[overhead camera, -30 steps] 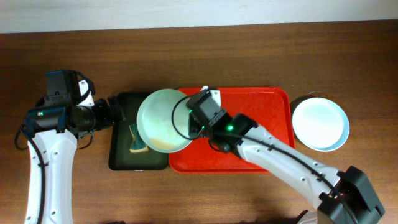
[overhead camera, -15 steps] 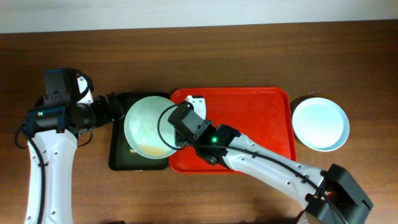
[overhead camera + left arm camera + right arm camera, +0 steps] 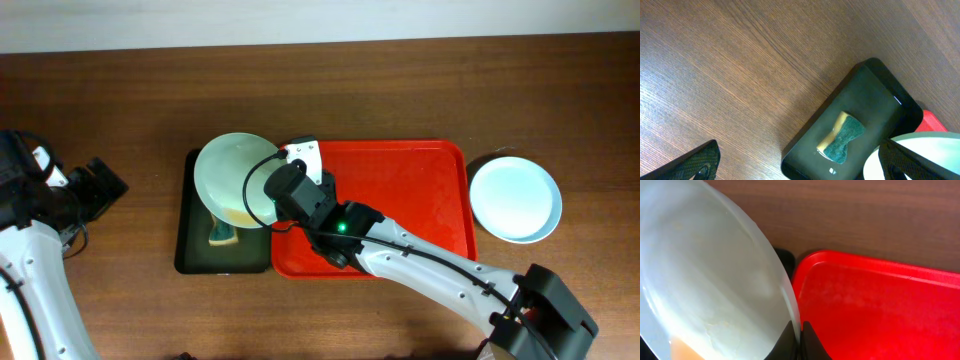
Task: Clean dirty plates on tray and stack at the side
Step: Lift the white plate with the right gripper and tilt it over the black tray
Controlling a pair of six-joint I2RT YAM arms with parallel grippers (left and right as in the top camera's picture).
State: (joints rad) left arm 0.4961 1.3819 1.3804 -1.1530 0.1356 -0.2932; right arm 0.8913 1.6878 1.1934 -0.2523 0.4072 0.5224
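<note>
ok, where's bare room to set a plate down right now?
Red tray: bare right of the right arm. Bare wood between left gripper and dark green tray, and along the far edge. Crowded: the green tray, sponge in it, right gripper holding a plate over it.

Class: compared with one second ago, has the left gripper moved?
Yes. The left gripper has pulled leftward, away from the green tray it was beside.

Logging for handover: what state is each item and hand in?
left hand: open, holding nothing.
right hand: shut on the green plate's rim.
green plate: lifted, tilted over the dark tray, yellow smear inside.
sponge: lying in the dark tray.
red tray: no plate seen on it.
side plate: flat on the table, right of the red tray, no smear seen.
</note>
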